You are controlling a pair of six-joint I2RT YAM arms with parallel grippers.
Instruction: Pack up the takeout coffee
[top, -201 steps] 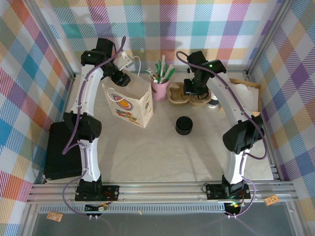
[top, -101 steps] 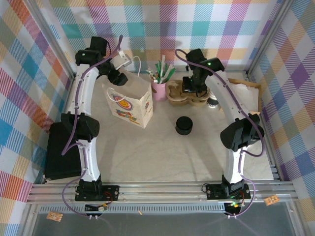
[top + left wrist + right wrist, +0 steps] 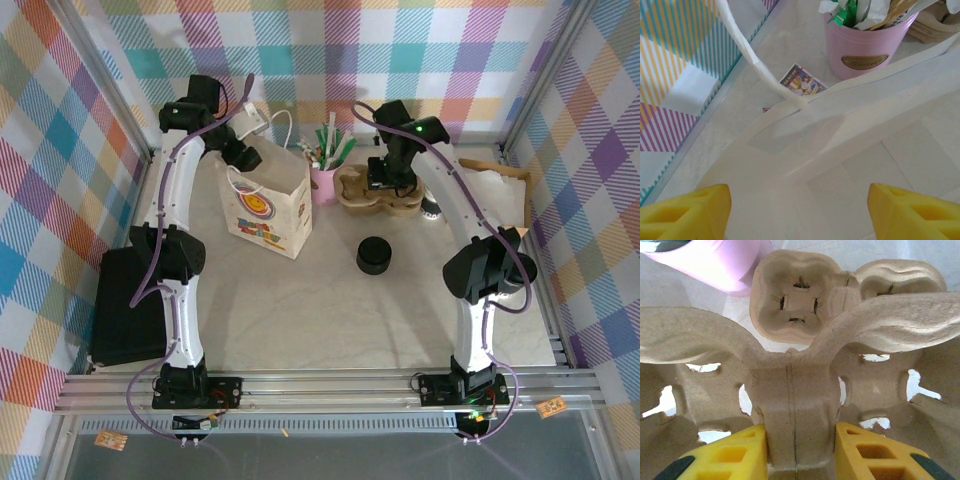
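**Bag Ready, Carrier in the Grip**

At the left, the left gripper (image 3: pixel 800 208) hung over the mouth of the paper bag (image 3: pixel 268 210), its yellow fingers spread wide with nothing pinched between them and the bag's white handle looping up just ahead. Right of the bag stood the pink cup (image 3: pixel 325 184) of stirrers, and touching it the pulp cup carrier (image 3: pixel 795 390). The right gripper (image 3: pixel 800 452) was clenched on the carrier's middle rib, a finger pressed to each side. A small black-and-white round thing just right of the carrier, half hidden by the right arm, looked like the takeout coffee (image 3: pixel 432 209) — not yet in either. The black lid stack (image 3: pixel 374 255) sat nearer, well apart.

The step in hand seemed to be handling the carrier. Next, the cup likely needed seating in a well — a level, steady carrier.
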